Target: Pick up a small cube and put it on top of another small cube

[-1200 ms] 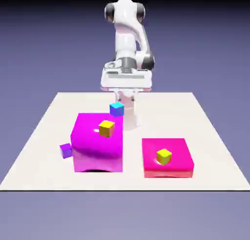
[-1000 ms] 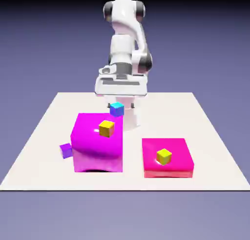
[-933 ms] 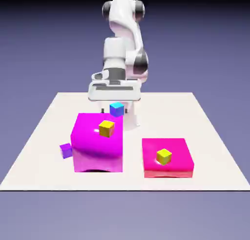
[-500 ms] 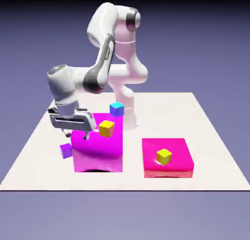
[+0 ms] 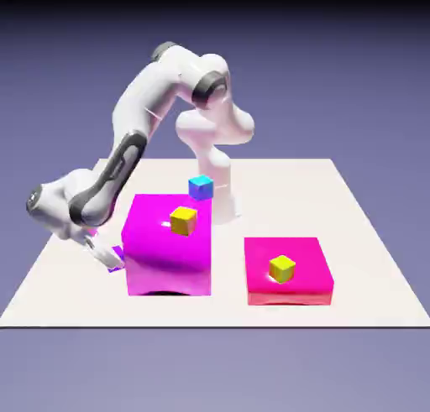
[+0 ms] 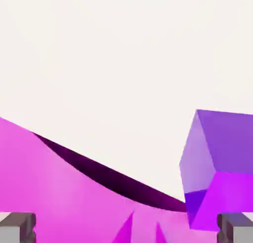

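1. The pincer [image 6: 126,227] is wide apart, holding nothing, tipped low, likely to reach the purple cube [image 6: 232,143].
2. That cube is near its right-hand tip in the hand view, beside the big pink block [image 6: 74,197].
3. The block's edge leaves little room; bare table [image 6: 108,54] lies beyond.

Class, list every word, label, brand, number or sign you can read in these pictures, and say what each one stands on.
None can be read: the cubes and blocks show plain coloured faces, and no lettering can be made out on the arm or the tabletop.
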Tool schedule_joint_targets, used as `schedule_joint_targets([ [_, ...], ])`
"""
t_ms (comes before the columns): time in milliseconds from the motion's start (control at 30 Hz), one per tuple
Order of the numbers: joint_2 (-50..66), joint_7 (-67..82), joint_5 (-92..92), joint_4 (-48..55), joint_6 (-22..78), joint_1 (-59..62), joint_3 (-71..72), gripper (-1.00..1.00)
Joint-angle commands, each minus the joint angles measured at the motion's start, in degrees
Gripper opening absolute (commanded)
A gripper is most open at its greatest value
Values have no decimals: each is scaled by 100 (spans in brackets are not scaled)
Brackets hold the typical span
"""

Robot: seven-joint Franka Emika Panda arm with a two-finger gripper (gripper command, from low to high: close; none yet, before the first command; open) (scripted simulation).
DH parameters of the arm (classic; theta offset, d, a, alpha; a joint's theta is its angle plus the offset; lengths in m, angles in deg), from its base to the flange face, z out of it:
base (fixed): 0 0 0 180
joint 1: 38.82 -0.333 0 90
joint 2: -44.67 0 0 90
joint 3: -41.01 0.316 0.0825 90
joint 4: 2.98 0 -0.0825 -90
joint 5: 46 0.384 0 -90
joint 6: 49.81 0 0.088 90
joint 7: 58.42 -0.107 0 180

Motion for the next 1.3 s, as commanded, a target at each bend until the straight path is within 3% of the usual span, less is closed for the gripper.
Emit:
schedule_joint_targets([
  [0,0,0,0,0,0,0,0,0],
  [133,435,279,481,-440,-758,34,370,0],
  [167,435,279,481,-440,-758,34,370,-100],
  [300,6,4,7,-6,-11,1,5,-100],
  [467,-940,688,-1066,624,279,-245,466,-100],
  [733,-2411,376,-2639,1343,1630,-460,2016,-100],
  [933,-2678,-617,-2885,1347,2708,-782,3243,-100],
  [1000,-2711,-628,-2921,1363,2743,-788,3283,-100],
  [1200,-2949,-660,-2944,143,1757,-803,3288,-100],
  [1233,-2950,-660,-2944,142,1757,-803,3288,100],
  [1267,-2950,-660,-2944,142,1757,-803,3288,100],
])
